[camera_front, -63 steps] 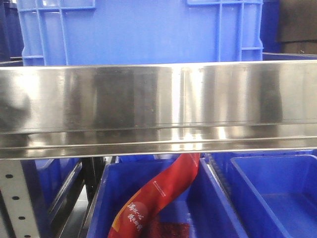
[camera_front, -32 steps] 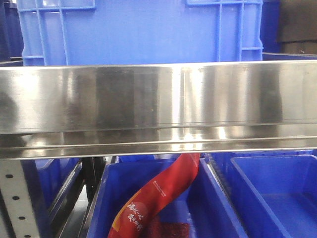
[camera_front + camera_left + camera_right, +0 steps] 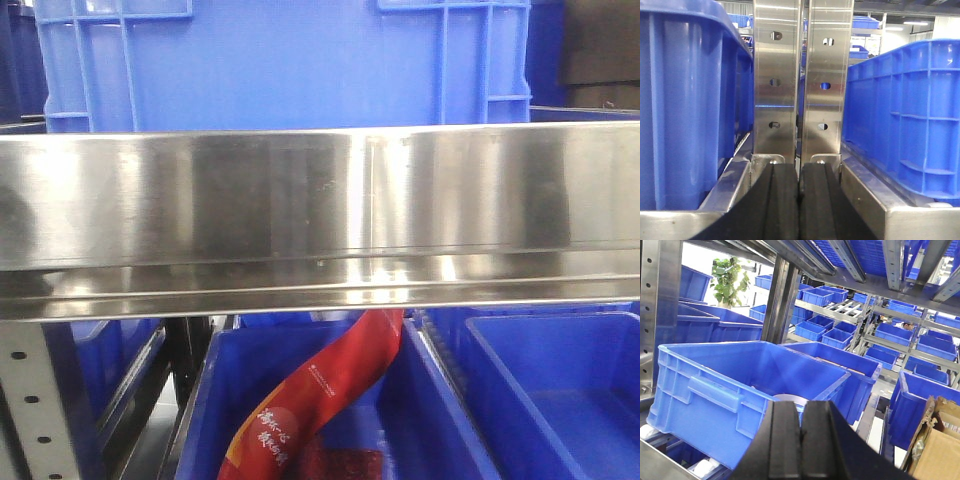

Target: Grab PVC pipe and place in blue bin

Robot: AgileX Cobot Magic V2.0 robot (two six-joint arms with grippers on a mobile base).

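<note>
My right gripper (image 3: 801,404) is shut and empty, its black fingers (image 3: 785,440) held in front of a large blue bin (image 3: 715,395) on the rack. A pale grey rounded edge (image 3: 788,398) shows inside that bin just beyond the fingertips; I cannot tell whether it is the PVC pipe. My left gripper (image 3: 800,169) is shut and empty, pointing at two steel rack uprights (image 3: 776,80) between two blue bins (image 3: 685,100). Neither gripper shows in the front view, and no pipe is plainly seen in any view.
In the front view a wide steel shelf beam (image 3: 320,215) crosses the frame, with a blue crate (image 3: 280,60) above it. Below it are blue bins (image 3: 560,390), one holding a red bag (image 3: 320,395). A cardboard box (image 3: 937,445) sits at the lower right of the right wrist view.
</note>
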